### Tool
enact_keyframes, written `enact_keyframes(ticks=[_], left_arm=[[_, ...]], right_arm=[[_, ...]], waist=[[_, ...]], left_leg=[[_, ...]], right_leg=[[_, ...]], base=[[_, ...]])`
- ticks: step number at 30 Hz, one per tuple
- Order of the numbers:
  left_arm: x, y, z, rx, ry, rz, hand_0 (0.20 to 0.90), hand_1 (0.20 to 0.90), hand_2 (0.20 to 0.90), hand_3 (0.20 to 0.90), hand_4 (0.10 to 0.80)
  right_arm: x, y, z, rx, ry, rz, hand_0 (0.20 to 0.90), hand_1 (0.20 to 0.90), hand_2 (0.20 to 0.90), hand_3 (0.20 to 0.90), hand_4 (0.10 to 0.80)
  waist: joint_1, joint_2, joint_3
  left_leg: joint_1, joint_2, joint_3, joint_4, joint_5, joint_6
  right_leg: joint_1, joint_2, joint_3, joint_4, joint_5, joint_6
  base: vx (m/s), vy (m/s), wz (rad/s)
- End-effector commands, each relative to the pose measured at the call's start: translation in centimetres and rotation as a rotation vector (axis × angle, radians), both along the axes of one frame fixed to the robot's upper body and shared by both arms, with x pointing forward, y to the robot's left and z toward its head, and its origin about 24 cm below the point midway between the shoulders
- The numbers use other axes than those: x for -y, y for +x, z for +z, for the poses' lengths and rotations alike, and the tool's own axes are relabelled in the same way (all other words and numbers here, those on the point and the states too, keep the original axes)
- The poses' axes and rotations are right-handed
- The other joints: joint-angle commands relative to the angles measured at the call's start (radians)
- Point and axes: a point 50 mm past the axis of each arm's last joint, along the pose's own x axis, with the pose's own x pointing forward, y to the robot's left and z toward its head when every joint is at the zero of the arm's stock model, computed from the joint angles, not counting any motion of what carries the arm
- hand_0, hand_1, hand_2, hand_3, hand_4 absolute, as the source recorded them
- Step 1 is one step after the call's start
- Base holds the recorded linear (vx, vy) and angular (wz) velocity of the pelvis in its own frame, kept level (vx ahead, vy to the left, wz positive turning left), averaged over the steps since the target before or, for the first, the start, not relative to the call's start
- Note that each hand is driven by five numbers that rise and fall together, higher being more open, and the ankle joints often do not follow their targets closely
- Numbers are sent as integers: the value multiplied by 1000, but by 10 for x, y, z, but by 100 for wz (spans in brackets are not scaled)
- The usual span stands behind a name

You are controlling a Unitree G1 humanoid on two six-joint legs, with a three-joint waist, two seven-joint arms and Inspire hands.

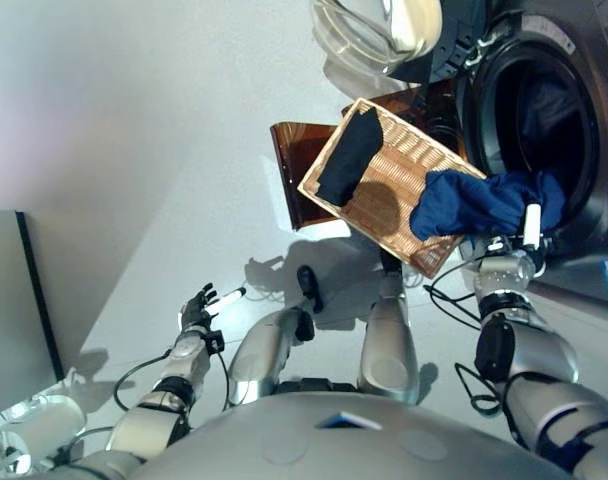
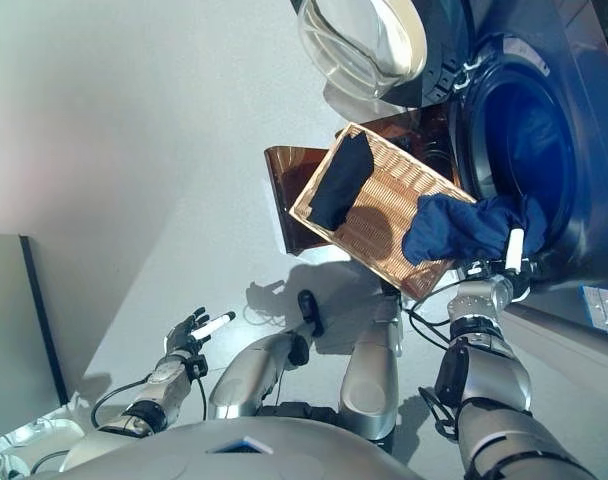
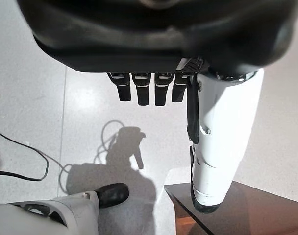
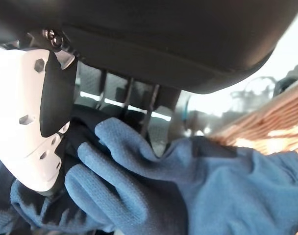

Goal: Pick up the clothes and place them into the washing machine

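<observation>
A blue garment stretches from the wicker basket to the rim of the washing machine's open drum. My right hand is shut on the garment at the drum's lower edge; in the right wrist view the white-covered thumb and fingers pinch the blue cloth. A black garment lies in the basket's far end. My left hand hangs low at the left, away from the basket, open and empty, with its fingers straight over the floor.
The basket rests tilted on a brown translucent stand. The washer's round glass door is swung open above the basket. A grey panel stands at the far left. Pale floor stretches left of the basket.
</observation>
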Motion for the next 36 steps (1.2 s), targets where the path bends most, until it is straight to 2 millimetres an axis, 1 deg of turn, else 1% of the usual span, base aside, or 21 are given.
enact_keyframes(ticks=[1,8,10,13,14,15,20,21,22,23,26,29,32,34,36], left_arm=[[-5,-17,-6,-42,22,37,900,900,900,900,800],[6,-12,-5,-21,7,-11,900,900,900,900,800],[10,-11,-4,-15,0,-22,900,900,900,900,800],[11,-8,-4,-7,-2,-27,900,900,900,900,800],[11,-9,-4,-7,-1,-27,900,900,900,900,800],[10,-7,-3,-4,1,-22,900,900,900,900,800],[5,-8,-3,-11,11,6,900,900,900,900,800],[4,-8,-3,-12,12,6,900,900,900,900,800],[2,-9,-4,-22,21,9,900,900,900,900,800],[1,-10,-4,-30,26,9,900,900,900,900,800],[-5,-10,-3,-34,40,15,900,900,900,900,800],[-10,-10,-2,-30,51,18,900,900,900,900,800],[-13,-13,-3,-42,61,13,900,900,900,900,800],[-15,-12,-2,-39,72,3,900,900,900,900,800],[-17,-12,-1,-33,80,-1,900,900,900,900,800]], right_arm=[[47,5,53,18,-206,-61,200,200,200,200,300],[47,15,64,-63,-311,41,200,200,200,200,300],[45,14,59,-78,-311,55,200,200,200,200,300],[37,12,47,-119,-299,88,200,200,200,200,300],[37,12,47,-119,-299,88,200,200,200,200,300],[33,11,40,-147,-296,114,200,200,200,200,300],[17,13,28,-82,-221,108,200,200,200,200,300],[16,13,28,-82,-220,108,200,200,200,200,300],[6,13,17,-125,-220,165,200,200,200,200,300],[1,12,11,-171,-236,220,200,200,200,200,300],[-5,13,6,-211,-268,291,200,200,200,200,300],[-6,13,7,-175,-255,278,200,200,200,200,300],[-7,16,10,-140,-244,264,200,200,200,200,300],[-4,18,14,-169,-273,283,200,200,200,200,300],[1,24,25,-177,-323,304,200,200,200,200,300]], waist=[[8,55,12],[4,88,16],[5,90,15],[6,85,8],[6,84,8],[10,80,2],[14,57,-8],[13,56,-7],[17,40,-13],[17,29,-13],[23,-2,-18],[29,-21,-21],[36,-29,-24],[46,-27,-26],[53,-17,-27]], left_leg=[[-34,82,-81,1,65,-157],[-35,82,-79,-18,88,-161],[-33,82,-81,-21,90,-161],[-34,82,-88,-19,88,-160],[-35,82,-88,-18,88,-160],[-37,80,-92,-13,84,-160],[-36,76,-105,3,71,-159],[-36,76,-105,4,71,-159],[-33,76,-107,9,66,-157],[-23,77,-108,15,55,-157],[-18,81,-112,33,50,-155],[-9,83,-119,39,46,-155],[-6,81,-122,46,41,-152],[-8,79,-120,51,37,-150],[-11,78,-114,49,40,-149]], right_leg=[[37,28,-84,151,-136,11],[26,29,-81,156,-133,8],[27,31,-82,155,-134,6],[33,32,-88,153,-134,2],[33,32,-89,153,-134,2],[37,31,-92,151,-134,2],[57,20,-103,139,-126,4],[58,20,-104,138,-126,4],[68,18,-104,131,-122,3],[81,16,-106,128,-126,5],[104,10,-112,115,-115,5],[124,7,-123,109,-115,3],[132,6,-126,107,-117,2],[128,4,-124,110,-117,2],[118,4,-121,116,-118,2]], base=[[28,1,-39],[8,-7,-8],[0,0,0],[0,0,0],[0,0,0],[0,0,0],[12,8,4],[24,18,10],[41,24,10],[42,17,10],[12,-1,1],[15,-11,5],[1,9,15],[0,0,0],[-19,8,0]])
